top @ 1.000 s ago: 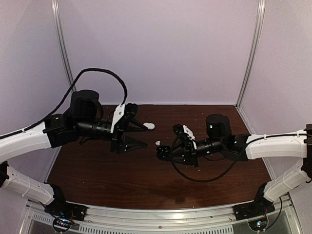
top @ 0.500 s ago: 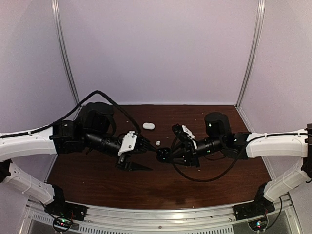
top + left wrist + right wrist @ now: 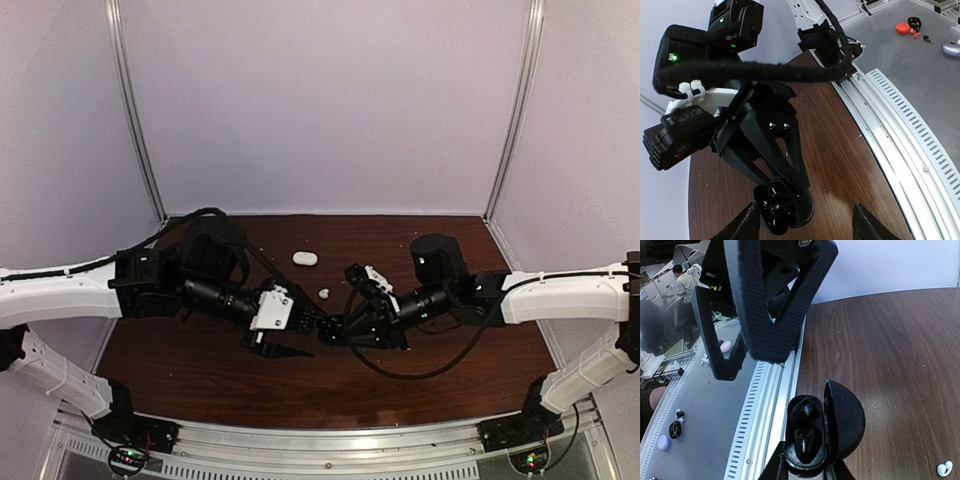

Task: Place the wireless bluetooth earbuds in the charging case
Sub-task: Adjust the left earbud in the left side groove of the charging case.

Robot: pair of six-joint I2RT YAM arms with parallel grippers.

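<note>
Whereas a second ago the left arm reached toward the back of the surface beside the white oval piece, it has now swung down to the middle of the overhead frame, so that the left jaws point at the right jaws almost tip to tip; the left jaws stand wide apart and carry nothing, with only the case ahead of them in the left wrist view; the white oval piece lies where it lay, at upper centre, and the white earbud rests just below it, unmoved, bare on the wood and just beyond the meeting jaws; the charging case, black and round, sits lid-open at lower centre of the right wrist frame, pinched at its base by the right jaws, which are closed on it; a dark shape fills its well, though whether that is a bud I cannot tell; the right arm has edged slightly leftward; in my judgement the left arm came empty, so the white earbud must yet be fetched before it can go into the case.
</note>
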